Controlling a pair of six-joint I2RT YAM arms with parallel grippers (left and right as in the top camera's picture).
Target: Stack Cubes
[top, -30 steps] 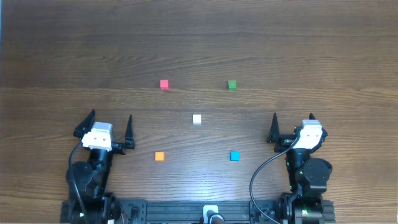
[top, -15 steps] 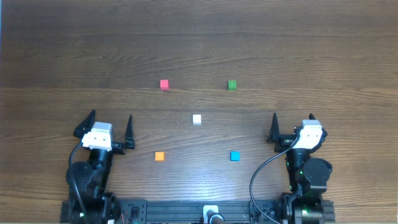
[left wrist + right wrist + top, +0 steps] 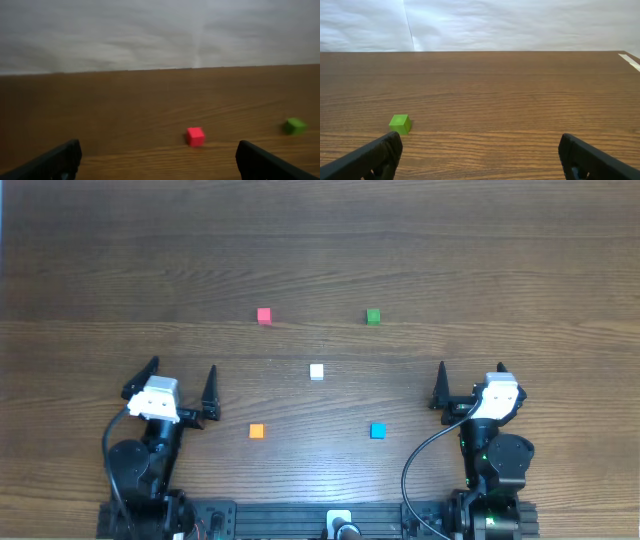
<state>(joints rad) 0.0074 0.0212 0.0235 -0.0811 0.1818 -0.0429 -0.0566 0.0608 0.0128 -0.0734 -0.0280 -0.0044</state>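
Observation:
Several small cubes lie apart on the wooden table: a pink cube (image 3: 264, 315) and a green cube (image 3: 373, 316) farther out, a white cube (image 3: 317, 371) in the middle, an orange cube (image 3: 257, 431) and a blue cube (image 3: 377, 430) nearer the arm bases. My left gripper (image 3: 181, 378) is open near its base, left of the orange cube, holding nothing. My right gripper (image 3: 470, 375) is open near its base, right of the blue cube, also holding nothing. The left wrist view has the pink cube (image 3: 195, 136) and green cube (image 3: 295, 125) ahead. The right wrist view has the green cube (image 3: 400, 123) ahead.
The table's far edge (image 3: 480, 51) meets a pale backdrop. A strip of light tape (image 3: 631, 61) lies at the far right corner of the table.
The left gripper has shifted very slightly to the right and tilted a little. The right arm and the cubes are as before.

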